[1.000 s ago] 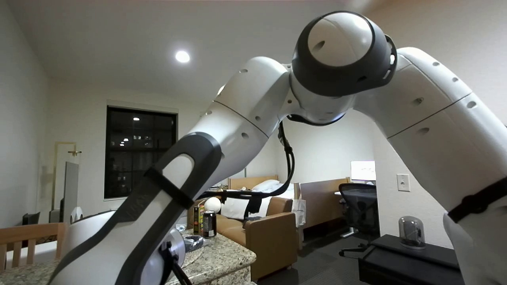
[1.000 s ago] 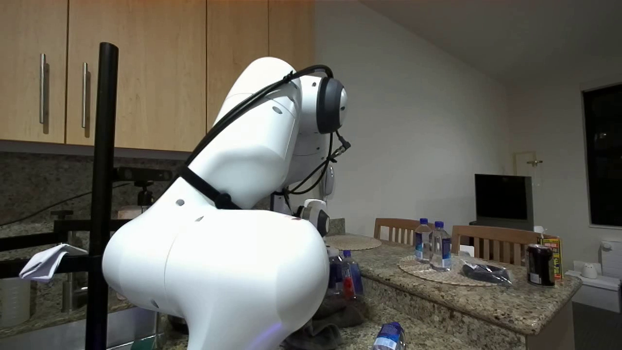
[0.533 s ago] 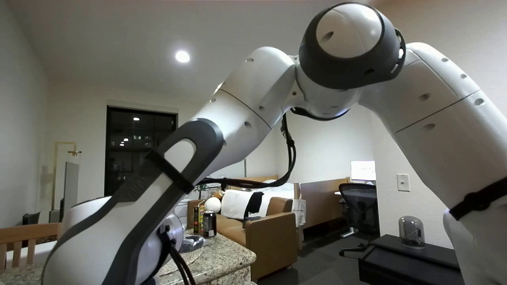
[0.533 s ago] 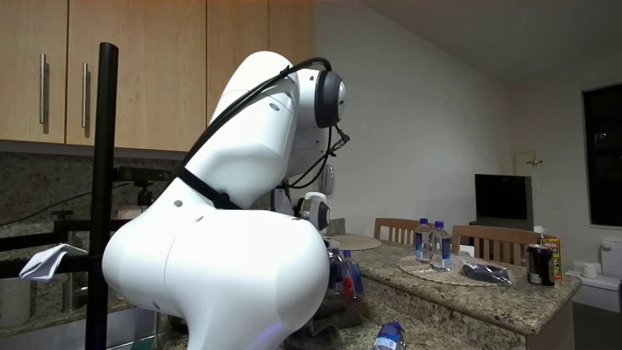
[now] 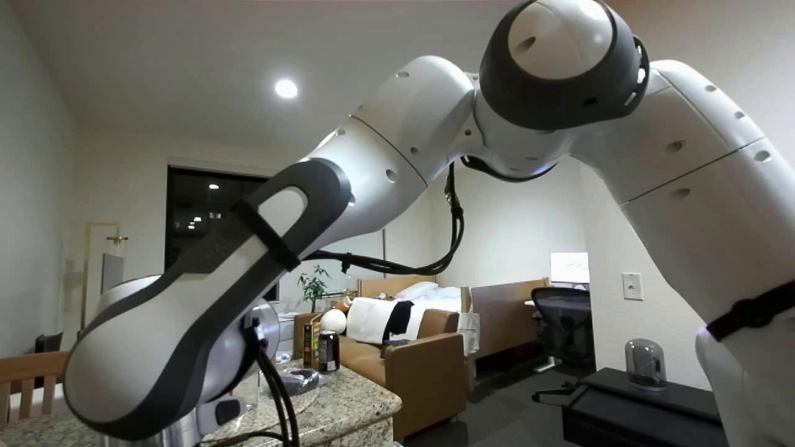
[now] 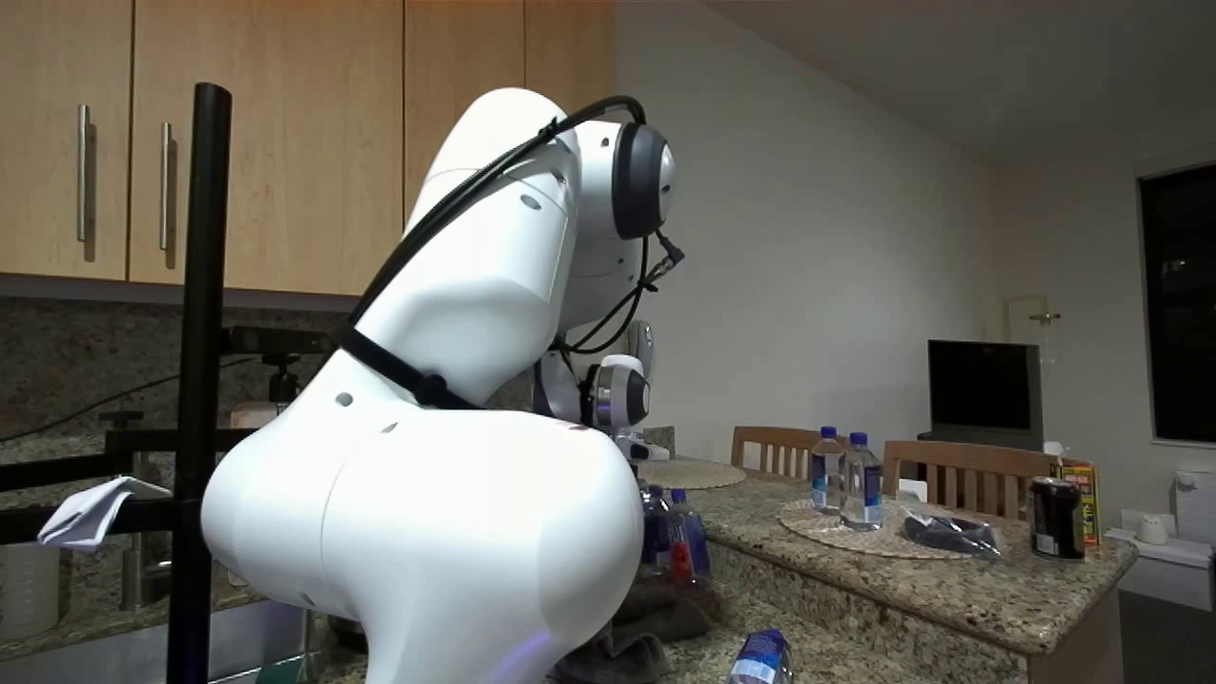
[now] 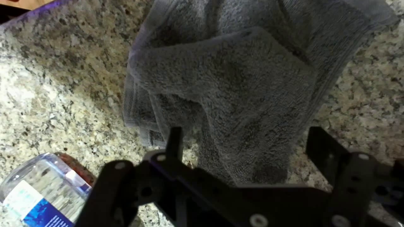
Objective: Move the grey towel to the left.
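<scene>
The grey towel (image 7: 252,72) lies crumpled and folded on a speckled granite counter, and fills the upper middle of the wrist view. In an exterior view the grey towel (image 6: 655,622) shows as a dark heap, partly hidden behind my arm. My gripper (image 7: 245,134) is open, its black fingers wide apart. A narrow end of the towel lies between the fingers in the wrist view, with counter showing at both sides of it. The fingers look empty and above the cloth; the exact height is hard to tell. The gripper's fingers are hidden in both exterior views.
A clear bottle with a blue label (image 7: 47,195) lies on the counter at the wrist view's lower left. Several bottles (image 6: 679,537) stand behind the towel. A raised granite ledge (image 6: 855,579) bears bottles, a placemat, a bagged item and a black can (image 6: 1056,518).
My arm has risen: elbow and wrist sit higher in both exterior views, and the wrist housing has tilted. The towel and bottles look unmoved.
</scene>
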